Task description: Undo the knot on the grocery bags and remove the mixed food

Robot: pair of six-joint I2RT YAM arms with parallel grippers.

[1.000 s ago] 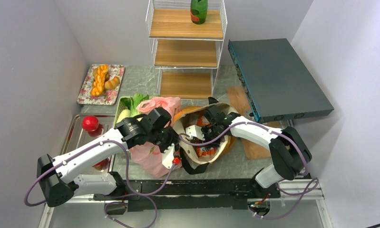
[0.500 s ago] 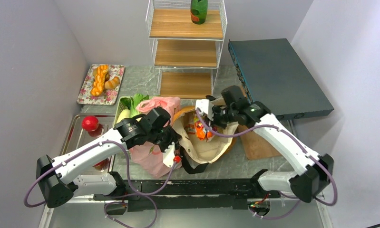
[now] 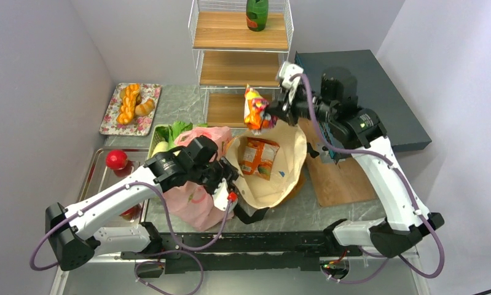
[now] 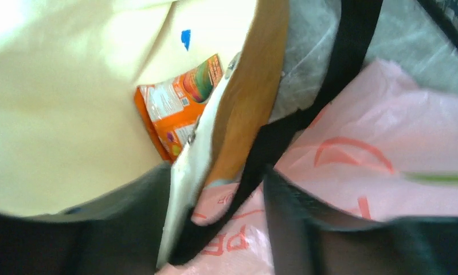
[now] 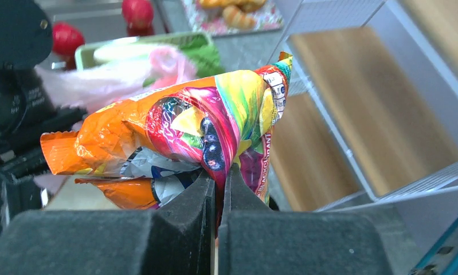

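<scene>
My right gripper (image 3: 270,114) (image 5: 219,172) is raised in front of the wire shelf, shut on the edge of an orange snack packet (image 3: 254,108) (image 5: 180,126). Below it the mustard-brown tote (image 3: 286,172) lies open, cream lining showing, with another orange packet (image 3: 258,157) (image 4: 177,109) inside. My left gripper (image 3: 226,184) (image 4: 218,195) stands open at the tote's left rim (image 4: 243,114); the rim and a black strap (image 4: 306,114) pass between its fingers. The pink plastic bag (image 3: 196,200) (image 4: 387,149) lies beside it. Leafy greens (image 3: 178,129) and a red fruit (image 3: 116,159) sit on trays to the left.
A wire shelf with wooden boards (image 3: 239,67) stands at the back, a green bottle (image 3: 257,13) on top. A dark case (image 3: 359,101) leans at the right above a wooden board (image 3: 344,181). A floral plate of bread (image 3: 131,107) and a metal tray (image 3: 98,178) are at the left.
My right arm has lifted the snack packet out of the tote, up and back toward the shelf. My left gripper has opened at the tote's rim.
</scene>
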